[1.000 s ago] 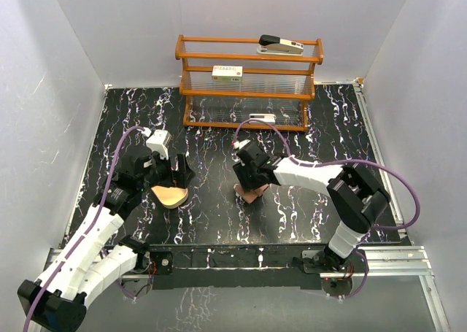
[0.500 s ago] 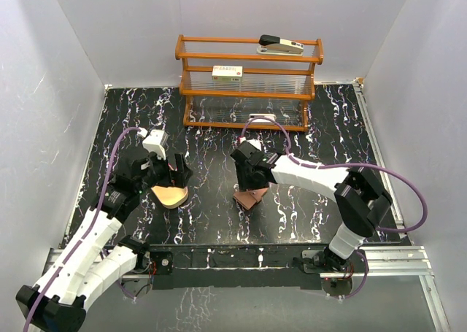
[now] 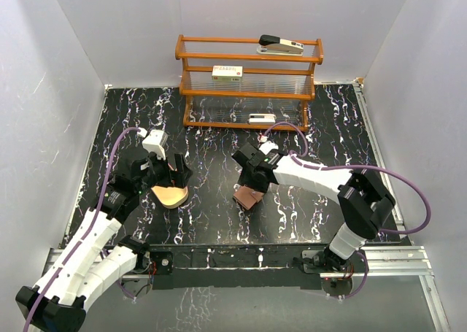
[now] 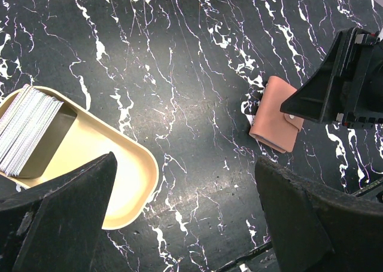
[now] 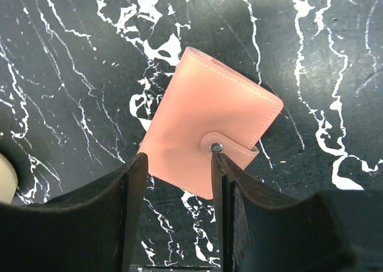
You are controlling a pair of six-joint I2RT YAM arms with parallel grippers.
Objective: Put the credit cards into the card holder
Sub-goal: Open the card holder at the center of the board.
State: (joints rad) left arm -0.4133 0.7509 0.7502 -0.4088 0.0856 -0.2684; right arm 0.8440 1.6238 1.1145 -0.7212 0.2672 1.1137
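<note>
The card holder [image 5: 209, 128] is a closed pinkish-brown leather wallet with a snap flap, lying flat on the black marbled table [image 3: 219, 222]. My right gripper [image 5: 178, 164] hovers just over its near edge, open, with nothing between the jaws; its right fingertip sits by the snap. From above, the card holder [image 3: 249, 198] shows just below the right gripper [image 3: 250, 180]. The credit cards [image 4: 27, 131] are a silvery stack standing on edge in a tan tray [image 4: 128, 182]. My left gripper [image 4: 185, 182] is wide open above the table beside that tray. The card holder [image 4: 276, 121] lies to its right.
A wooden rack [image 3: 248, 84] stands at the back, with a stapler [image 3: 281, 45] on top, a white box [image 3: 227, 72] on the middle shelf and a white item [image 3: 261, 117] on the lowest. White walls close in both sides. The tan tray [image 3: 169, 195] sits front left.
The right gripper has drawn back slightly and its jaws narrowed a little; the card holder now lies flatter and more exposed. The left wrist shifted slightly and stays wide open.
</note>
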